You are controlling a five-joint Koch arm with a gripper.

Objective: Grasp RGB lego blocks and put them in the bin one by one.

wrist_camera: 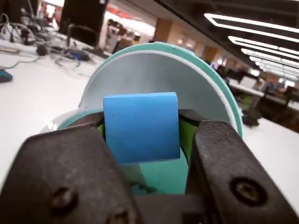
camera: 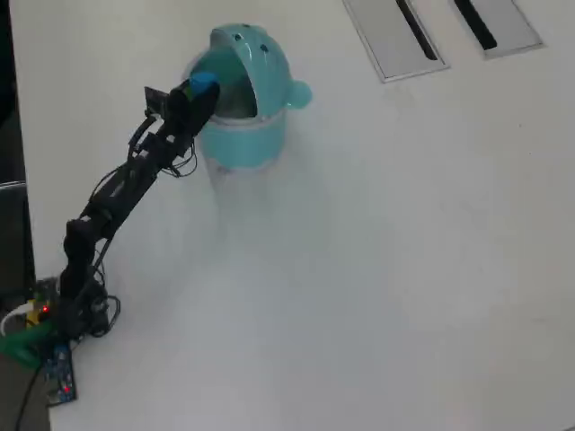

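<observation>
On a white table (camera: 377, 269), the teal bin (camera: 269, 135) stands at about eleven o'clock in the overhead view, lid raised. The gripper (wrist_camera: 142, 128) is clamped on the blue block (wrist_camera: 140, 126) at the bin's open mouth.

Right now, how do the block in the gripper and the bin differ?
The blue block is a small, flat-faced, saturated blue cube; the bin is far larger, round and paler teal. The block is held off the table in the gripper, at the bin's opening; the bin stands on the table, lid raised. Both look like smooth plastic.
</observation>
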